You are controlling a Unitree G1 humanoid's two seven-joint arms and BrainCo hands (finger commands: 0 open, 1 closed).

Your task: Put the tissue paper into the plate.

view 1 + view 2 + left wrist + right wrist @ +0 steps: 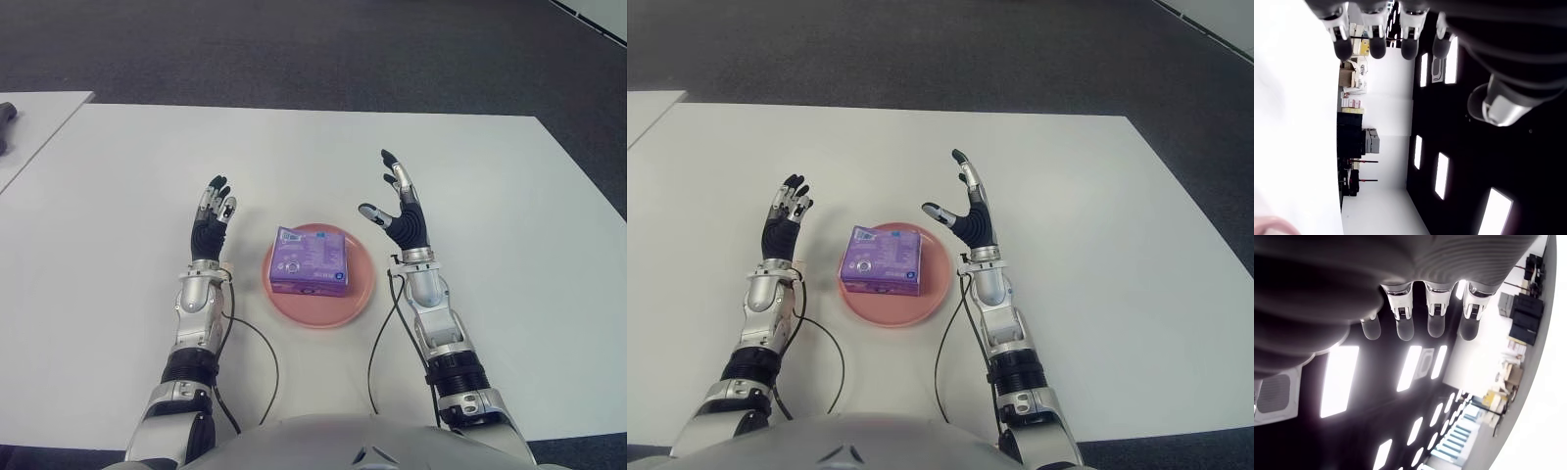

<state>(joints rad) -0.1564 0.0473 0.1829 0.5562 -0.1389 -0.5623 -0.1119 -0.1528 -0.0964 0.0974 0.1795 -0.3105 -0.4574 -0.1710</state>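
On the round pink plate (363, 294) lies the purple tissue pack (311, 260): light, soft, best gripped across its short sides; left hand (212, 220) and right hand (400, 209) flank the plate, fingers spread, empty.

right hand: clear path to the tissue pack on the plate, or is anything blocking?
Probably yes. The right robot hand is open beside the pink plate, on the pack's right, and nothing lies between it and the tissue pack. The left robot hand is open on the plate's left side, out of the way.

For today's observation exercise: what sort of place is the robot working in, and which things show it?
Probably an office or lab: a plain white table on grey carpet, with ceiling light panels and stacked boxes in the wrist views.
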